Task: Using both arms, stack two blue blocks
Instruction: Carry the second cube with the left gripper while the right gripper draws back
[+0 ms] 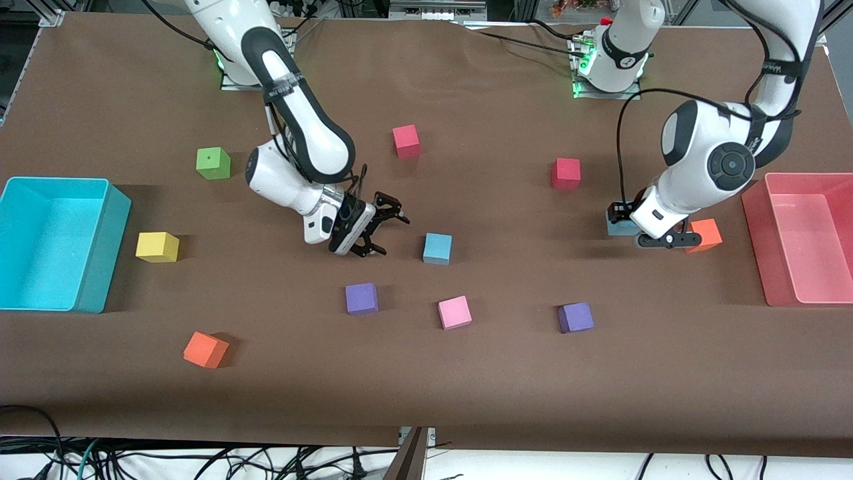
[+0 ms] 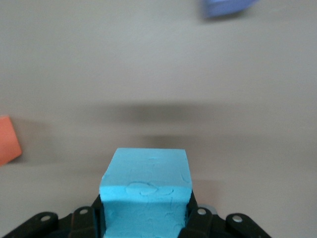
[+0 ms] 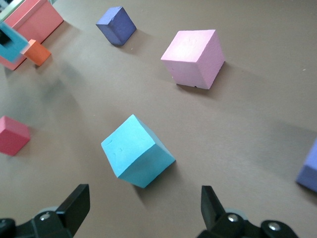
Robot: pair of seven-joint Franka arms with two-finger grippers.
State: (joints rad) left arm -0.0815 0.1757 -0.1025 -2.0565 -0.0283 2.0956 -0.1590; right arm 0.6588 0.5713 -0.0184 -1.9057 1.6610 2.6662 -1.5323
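right now the left gripper (image 1: 630,223) is raised over the left arm's end of the table, its jaws clenched on a blue block (image 1: 618,228); in the left wrist view that block (image 2: 146,191) sits squeezed between the black fingers (image 2: 197,220), with bare brown table (image 2: 158,74) ahead of it. an orange block (image 1: 704,235) lies just beside the gripper, between it and the pink bin (image 1: 803,237) at that end of the table.

the right gripper (image 1: 381,231) hangs near the middle of the table with its jaws released and spread wide, grasping nothing. the second blue block (image 1: 437,249) rests on the table just beside it, toward the left arm's end; in the right wrist view this block (image 3: 137,151) lies ahead of the two open fingertips (image 3: 77,206), apart from both.

nearer to the front camera than the second blue block lie a pink block (image 1: 454,313) and two purple blocks (image 1: 362,298) (image 1: 576,317). two red blocks (image 1: 406,141) (image 1: 565,173) lie farther from the camera. toward the right arm's end stand a green block (image 1: 213,163), a yellow block (image 1: 157,247), another orange block (image 1: 206,350) and a cyan bin (image 1: 100,267).
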